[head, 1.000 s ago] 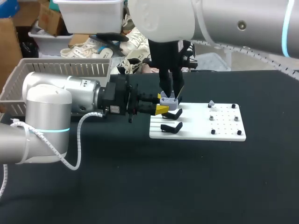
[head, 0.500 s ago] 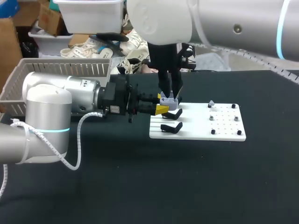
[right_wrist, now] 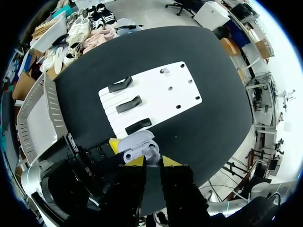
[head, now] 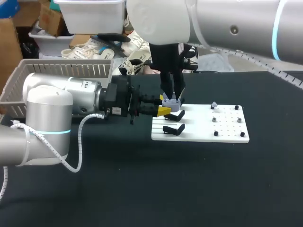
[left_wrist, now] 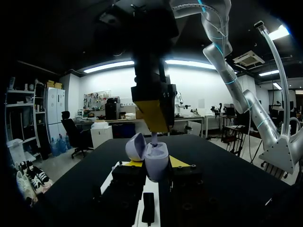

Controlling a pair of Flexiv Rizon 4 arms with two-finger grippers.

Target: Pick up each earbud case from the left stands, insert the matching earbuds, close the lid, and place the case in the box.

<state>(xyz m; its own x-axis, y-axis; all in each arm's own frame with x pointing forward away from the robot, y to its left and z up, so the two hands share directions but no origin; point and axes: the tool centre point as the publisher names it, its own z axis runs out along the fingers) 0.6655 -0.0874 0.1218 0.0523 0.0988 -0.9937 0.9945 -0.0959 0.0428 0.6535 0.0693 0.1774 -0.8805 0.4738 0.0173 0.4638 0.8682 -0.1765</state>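
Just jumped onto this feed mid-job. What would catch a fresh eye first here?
The open lilac earbud case draws the eye first, clamped in the left gripper just above the left end of the white board. The right gripper hangs straight down over the case from above. Black stands sit on the board beside them.

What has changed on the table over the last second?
Only the right arm moved: its big upper joint drifted slightly toward the head view's left. The right gripper stayed just above the open earbud case, holding an earbud at its opening. Nothing was taken hold of or let go. The left gripper stayed shut on the case. The white board and its black stands did not move.
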